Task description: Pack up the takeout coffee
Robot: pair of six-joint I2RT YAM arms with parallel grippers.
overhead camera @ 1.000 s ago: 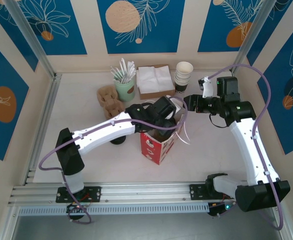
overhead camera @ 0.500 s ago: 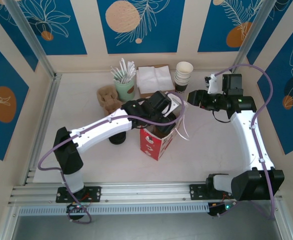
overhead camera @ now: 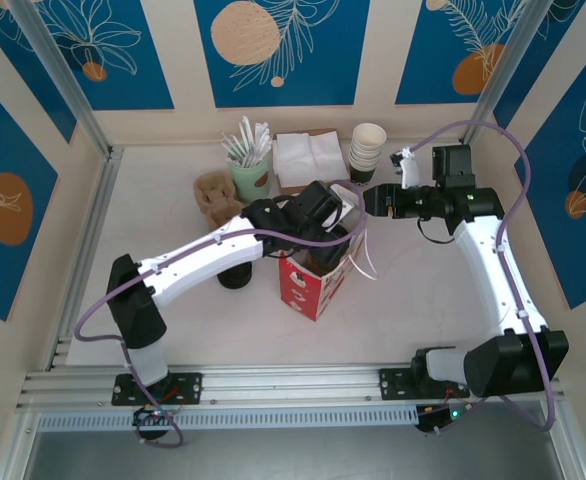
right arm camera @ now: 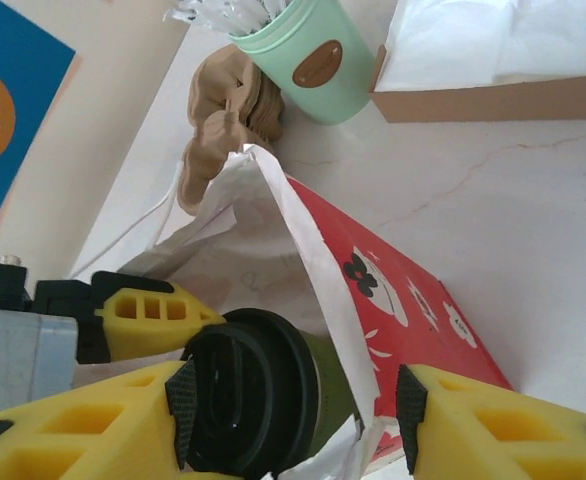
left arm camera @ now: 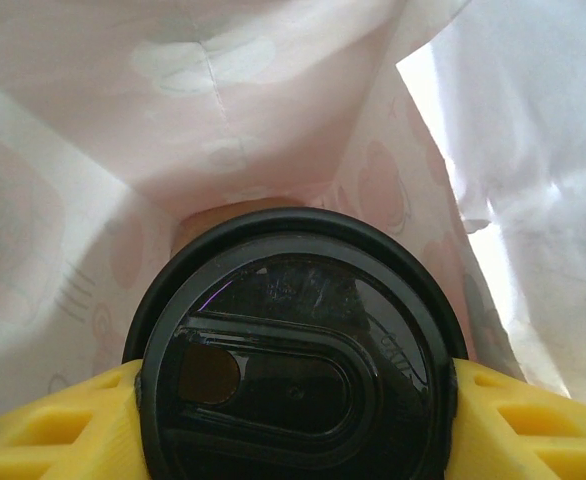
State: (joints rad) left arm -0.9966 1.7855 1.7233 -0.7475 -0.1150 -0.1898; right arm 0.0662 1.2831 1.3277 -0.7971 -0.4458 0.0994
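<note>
The takeout coffee [left arm camera: 293,370], an olive-green cup with a black lid [right arm camera: 248,400], sits in the mouth of the red paper bag [overhead camera: 313,285]. My left gripper [left arm camera: 293,400] is shut on it, with a yellow finger pressed against each side of the lid. The bag's pale inner walls rise around the cup. My right gripper [right arm camera: 295,410] reaches in from the right [overhead camera: 365,200] and is open. Its jaws straddle the bag's white rim [right arm camera: 313,270] and the lid, with the right pad clear of the paper.
Along the back stand a mint cup of white sticks [overhead camera: 250,175], a box of napkins [overhead camera: 311,160] and a stack of paper cups [overhead camera: 367,150]. Brown cup carriers [overhead camera: 219,200] lie left of the bag. A black disc [overhead camera: 235,278] rests under my left arm.
My right gripper stayed by the bag's mouth and its jaws widened. My left gripper stays at the bag's opening with the cup, shifted slightly away from the bases.
</note>
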